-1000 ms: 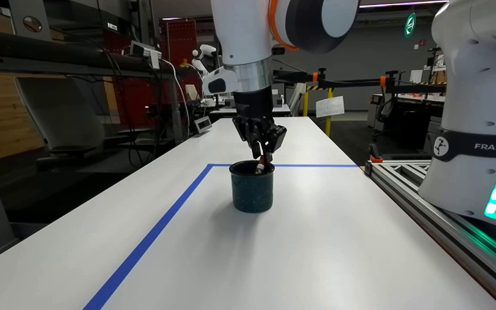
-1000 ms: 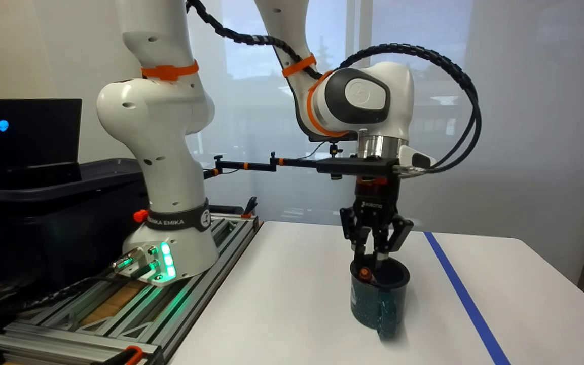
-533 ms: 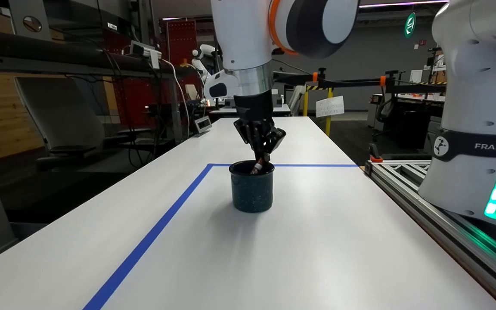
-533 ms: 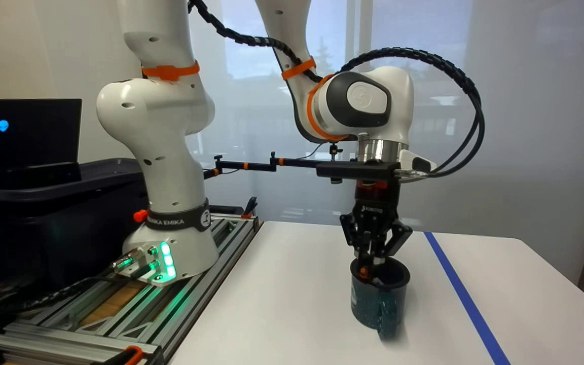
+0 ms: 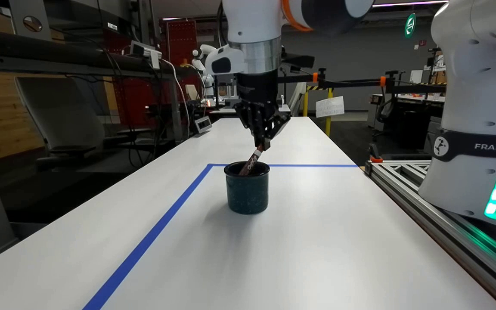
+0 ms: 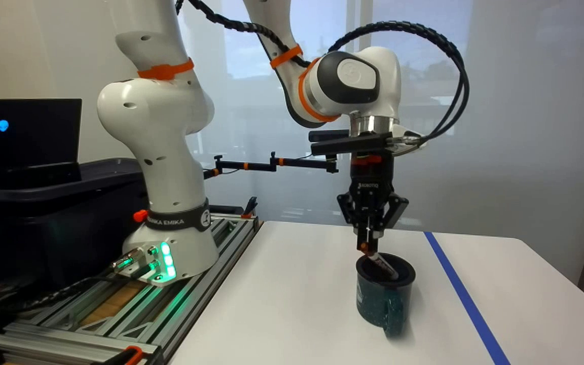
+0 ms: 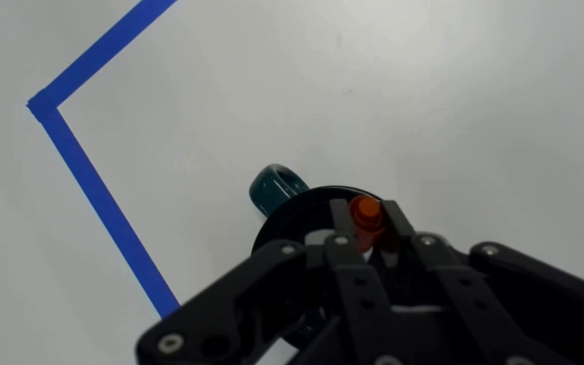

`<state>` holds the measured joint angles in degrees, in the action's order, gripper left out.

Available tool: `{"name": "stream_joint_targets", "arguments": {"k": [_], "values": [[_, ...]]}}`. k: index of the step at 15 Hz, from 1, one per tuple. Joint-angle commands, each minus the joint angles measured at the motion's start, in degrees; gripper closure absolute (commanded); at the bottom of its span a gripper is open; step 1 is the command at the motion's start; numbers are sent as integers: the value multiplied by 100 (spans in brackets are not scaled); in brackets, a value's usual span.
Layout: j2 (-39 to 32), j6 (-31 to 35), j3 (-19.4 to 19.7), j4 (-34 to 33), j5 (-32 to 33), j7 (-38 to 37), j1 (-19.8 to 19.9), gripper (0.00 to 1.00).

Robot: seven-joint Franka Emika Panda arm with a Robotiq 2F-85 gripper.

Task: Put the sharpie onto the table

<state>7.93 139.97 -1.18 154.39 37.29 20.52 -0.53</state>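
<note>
The sharpie (image 5: 251, 162) has a dark printed body, a white band and a reddish-orange end. My gripper (image 5: 262, 144) is shut on its orange end, just above the dark teal cup (image 5: 248, 193). The sharpie slants, and its lower part is still inside the cup. In an exterior view the sharpie (image 6: 384, 265) tilts down from my gripper (image 6: 368, 246) into the cup (image 6: 380, 309). In the wrist view the sharpie's orange end (image 7: 368, 218) sits between the two fingertips, over the cup. The cup stands upright on the white table (image 5: 317, 241).
Blue tape lines (image 5: 157, 232) run along and across the table. The cup's handle (image 7: 274, 190) sticks out to one side. The grey railed bench (image 6: 206, 284) with the white robot base (image 6: 175, 253) adjoins the table. A small grey device (image 5: 203, 125) sits at the table's far edge.
My gripper has shut on the sharpie and moved up, drawing the sharpie partly out of the cup. The cup has shifted slightly on the table.
</note>
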Motion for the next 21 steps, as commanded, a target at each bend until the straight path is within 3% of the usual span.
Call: {"name": "stream_joint_targets", "arguments": {"k": [1, 6, 11, 15, 18, 20, 21], "values": [[1358, -503, -198, 668, -123, -330, -204, 95], [1866, -1196, -749, 298, -6, -765, -608, 95], [1472, -293, -797, 275, 295, -665, -815, 95], [844, 1208, -293, 323, 311, -117, -629, 95], [123, 2494, 309, 357, -84, 926, -542, 95], [-346, 2976, 570, 366, -366, 1524, -470, 95], [-568, 3169, 841, 369, -554, 1851, -618, 95]]}}
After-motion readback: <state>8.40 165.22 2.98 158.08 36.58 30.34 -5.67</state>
